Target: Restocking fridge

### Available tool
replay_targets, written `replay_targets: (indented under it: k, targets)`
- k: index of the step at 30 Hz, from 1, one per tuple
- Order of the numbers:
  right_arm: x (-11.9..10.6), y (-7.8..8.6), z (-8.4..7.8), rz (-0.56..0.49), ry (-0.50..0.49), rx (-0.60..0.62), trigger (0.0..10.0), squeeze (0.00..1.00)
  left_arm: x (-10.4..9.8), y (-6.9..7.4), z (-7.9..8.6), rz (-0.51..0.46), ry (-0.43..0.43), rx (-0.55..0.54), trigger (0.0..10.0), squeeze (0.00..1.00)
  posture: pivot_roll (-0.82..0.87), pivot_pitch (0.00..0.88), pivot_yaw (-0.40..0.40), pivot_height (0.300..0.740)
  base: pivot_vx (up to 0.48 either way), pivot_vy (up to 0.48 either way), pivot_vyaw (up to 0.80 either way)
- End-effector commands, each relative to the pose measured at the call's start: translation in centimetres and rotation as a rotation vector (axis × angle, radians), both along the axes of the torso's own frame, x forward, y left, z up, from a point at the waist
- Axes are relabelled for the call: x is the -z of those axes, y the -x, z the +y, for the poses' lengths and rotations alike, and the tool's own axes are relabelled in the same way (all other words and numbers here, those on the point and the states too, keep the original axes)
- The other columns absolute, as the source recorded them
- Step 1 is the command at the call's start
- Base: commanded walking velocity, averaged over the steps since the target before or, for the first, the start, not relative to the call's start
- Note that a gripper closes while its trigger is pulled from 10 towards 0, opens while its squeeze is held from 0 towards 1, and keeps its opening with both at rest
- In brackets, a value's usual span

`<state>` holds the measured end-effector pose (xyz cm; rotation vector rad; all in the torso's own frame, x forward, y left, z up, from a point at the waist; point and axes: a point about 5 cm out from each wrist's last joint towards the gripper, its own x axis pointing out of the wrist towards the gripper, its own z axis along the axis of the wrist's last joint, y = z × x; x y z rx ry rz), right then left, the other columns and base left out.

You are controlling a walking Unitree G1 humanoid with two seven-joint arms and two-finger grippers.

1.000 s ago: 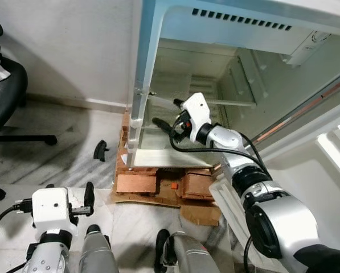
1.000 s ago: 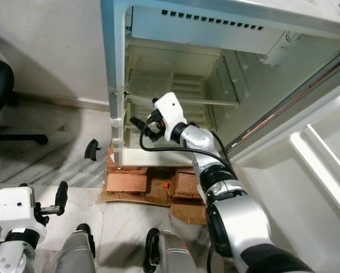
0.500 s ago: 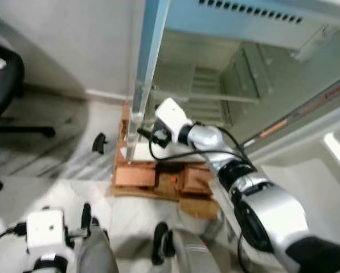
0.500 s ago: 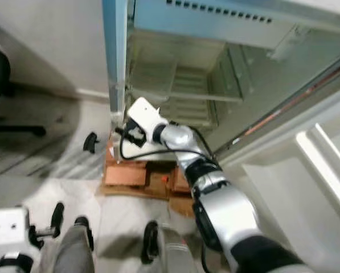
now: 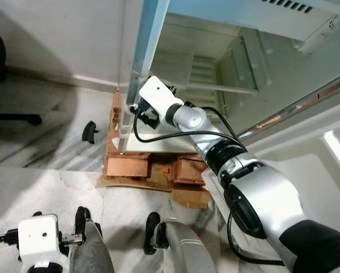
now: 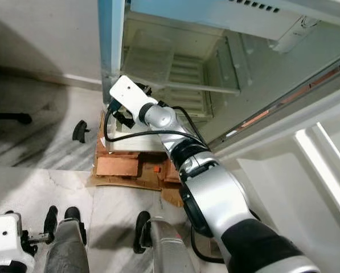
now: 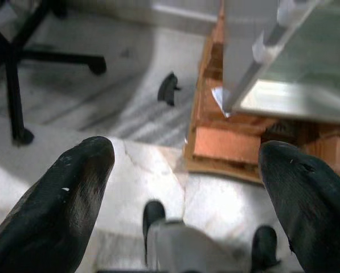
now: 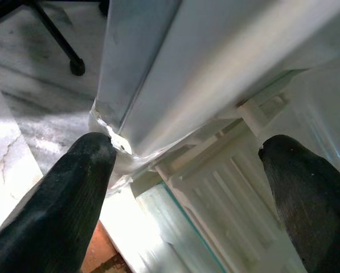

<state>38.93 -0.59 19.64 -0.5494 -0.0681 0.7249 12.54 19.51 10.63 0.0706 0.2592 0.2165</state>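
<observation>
Left eye view: the robot's right arm stretches up the centre of the frame to an open fridge (image 5: 226, 51), whose pale interior and shelves fill the upper right. The right gripper (image 5: 142, 114) sits at the cabinet's left front edge, low down, where a blue-grey side wall (image 5: 150, 51) meets the bottom shelf. In the right wrist view its two black fingers (image 8: 61, 205) stand wide apart, straddling that front corner with nothing between the pads; a ribbed white tray or shelf (image 8: 226, 187) lies just beyond.

The fridge stands on a base of red bricks (image 5: 130, 166) and flattened cardboard (image 5: 189, 196), lower centre of the frame, on a marble floor (image 5: 44, 182). A small black object (image 5: 89, 131) lies on the floor to the left, well apart from the cabinet. An office chair's base (image 7: 21, 68) shows in the upper left of the left wrist view.

The left gripper (image 7: 184, 187) hangs low at the bottom left, fingers spread wide and empty, pointed at the floor.

No item to stock can be made out in either gripper. The shelves look like thin, rigid plastic or glass: probably light, smooth and liable to crack if levered, so a hold on the thicker front rim seems safer than on the ribbed surface.
</observation>
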Motion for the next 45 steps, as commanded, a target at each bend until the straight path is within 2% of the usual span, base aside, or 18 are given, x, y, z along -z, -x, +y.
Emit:
replay_targets:
  k: [1,4,5,9,10,13,15,17,18,24,25,27,29,31,34,38,41,45]
  targets:
    - [-1.0,-0.7,-1.6,-0.031,-0.072,0.050,10.0,0.00,0.9,0.4,0.0,0.053,0.007,-0.013,10.0,0.00,0.24,0.411,-0.276,0.740,0.000,0.000,0.00]
    - [-0.2,-0.9,-3.6,-0.107,0.032,0.103,10.0,0.00,1.1,-0.6,-0.1,0.035,0.009,0.007,10.0,0.00,0.23,0.373,-0.259,0.740,0.000,0.000,0.00]
    - [0.2,-1.1,-4.9,-0.119,0.063,0.132,10.0,0.00,1.4,-1.4,-0.1,0.033,0.009,0.021,10.0,0.00,0.22,0.349,-0.250,0.740,0.000,0.000,0.00]
    - [0.6,-1.1,-6.8,-0.051,-0.028,0.099,10.0,0.00,1.5,-3.4,-0.1,0.003,0.009,0.053,10.0,0.00,0.21,0.286,-0.217,0.740,0.000,0.000,0.00]
    - [0.6,-1.1,-6.8,-0.051,-0.028,0.099,10.0,0.00,1.5,-3.4,-0.1,0.003,0.009,0.053,10.0,0.00,0.21,0.286,-0.217,0.740,0.000,0.000,0.00]
    - [1.3,-0.6,-7.4,0.019,-0.079,0.012,10.0,0.00,1.5,-4.9,-0.1,-0.022,0.003,0.082,10.0,0.00,0.20,0.245,-0.199,0.740,0.000,0.000,0.00]
    - [2.9,0.4,-7.5,0.079,-0.049,-0.100,10.0,0.00,1.6,-6.2,-0.1,-0.038,-0.004,0.101,10.0,0.00,0.19,0.218,-0.187,0.740,0.000,0.000,0.00]
    - [3.4,0.6,-7.4,0.099,-0.032,-0.123,10.0,0.00,1.6,-6.9,0.1,-0.043,-0.005,0.104,10.0,0.00,0.19,0.197,-0.176,0.740,0.000,0.000,0.00]
    - [5.3,1.9,-7.7,0.161,0.024,-0.229,10.0,0.00,1.5,-7.8,0.2,-0.059,-0.011,0.118,10.0,0.00,0.18,0.168,-0.157,0.740,0.000,0.000,0.00]
    - [8.7,4.3,-8.5,0.248,0.090,-0.352,10.0,0.00,1.3,-9.8,0.3,-0.090,-0.022,0.150,10.0,0.00,0.17,0.110,-0.128,0.740,0.000,0.000,0.00]
    - [9.4,4.7,-8.8,0.262,0.020,-0.293,10.0,0.00,1.2,-10.3,0.2,-0.101,-0.026,0.161,10.0,0.00,0.17,0.095,-0.123,0.740,0.000,0.000,0.00]
    - [9.6,4.8,-8.9,0.267,0.001,-0.275,10.0,0.00,1.2,-10.4,0.2,-0.104,-0.026,0.164,10.0,0.00,0.17,0.095,-0.123,0.740,0.000,0.000,0.00]
    - [9.7,5.0,-8.9,0.260,-0.085,-0.216,10.0,0.00,1.2,-10.8,0.3,-0.108,-0.025,0.165,10.0,0.00,0.16,0.070,-0.113,0.740,0.000,0.000,0.00]
    - [9.8,5.7,-9.4,0.237,-0.239,-0.111,10.0,0.00,1.6,-10.9,0.3,-0.107,-0.021,0.167,10.0,0.00,0.16,0.044,-0.100,0.740,0.000,0.000,0.00]
    - [9.9,6.9,-10.5,0.227,-0.395,0.042,10.0,0.00,2.0,-10.8,-0.1,-0.099,-0.011,0.175,10.0,0.00,0.15,0.029,-0.087,0.740,0.000,0.000,0.00]
    - [9.8,8.0,-10.8,0.184,-0.417,0.058,10.0,0.00,2.3,-11.3,-0.3,-0.097,-0.005,0.200,10.0,0.00,0.11,0.008,-0.049,0.740,0.000,0.000,0.00]
    - [10.1,9.1,-11.8,0.199,-0.477,0.186,10.0,0.00,2.2,-12.5,-1.0,-0.108,0.002,0.239,10.0,0.00,0.09,0.000,-0.032,0.740,0.000,0.000,0.00]
    - [9.9,10.4,-12.1,0.189,-0.496,0.238,10.0,0.00,2.2,-13.1,-1.2,-0.118,-0.001,0.247,10.0,0.00,0.08,0.000,-0.034,0.740,0.000,0.000,0.00]
